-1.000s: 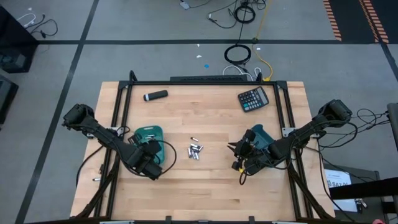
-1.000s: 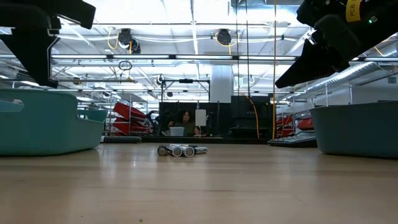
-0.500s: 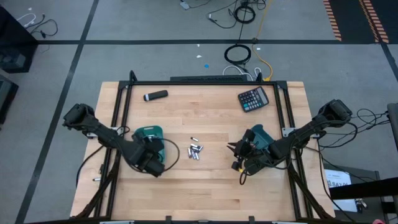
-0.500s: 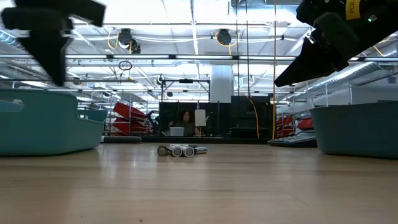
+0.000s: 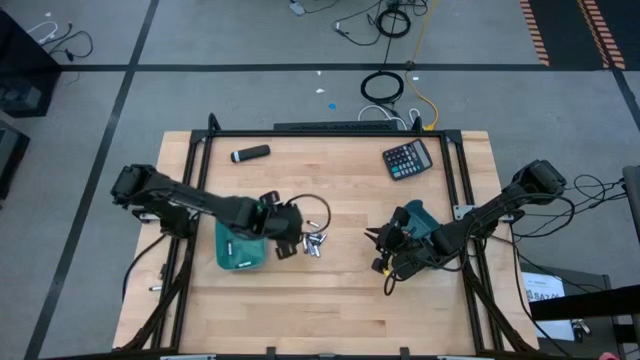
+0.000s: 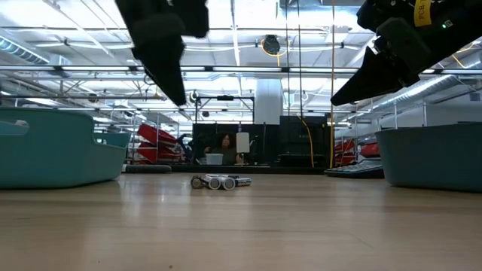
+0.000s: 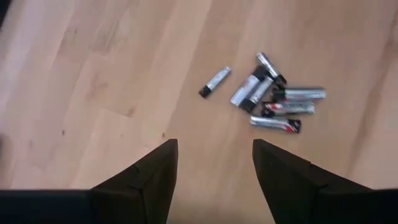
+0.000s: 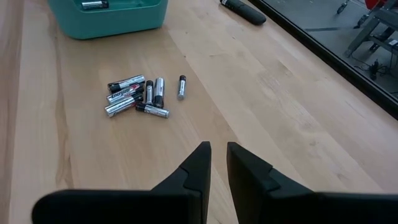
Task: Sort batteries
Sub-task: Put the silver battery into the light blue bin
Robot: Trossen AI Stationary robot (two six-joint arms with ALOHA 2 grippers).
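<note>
Swung away from the near side of the left teal bin [image 5: 240,250], the left gripper [image 5: 290,238] is now held above the table just beside the batteries [image 5: 315,241], its jaws parted and empty. In the left wrist view the batteries [image 7: 270,93] are seen loosely clustered on the wooden table [image 5: 330,300] ahead of the fingers [image 7: 149,177]. The right gripper [image 5: 378,252] is kept nearly closed on nothing beside the right teal bin [image 5: 418,222]. A battery [image 8: 94,4] is seen inside the left bin. A calculator [image 5: 407,158] and a marker-like cylinder [image 5: 250,153] are placed near the far edge.
</note>
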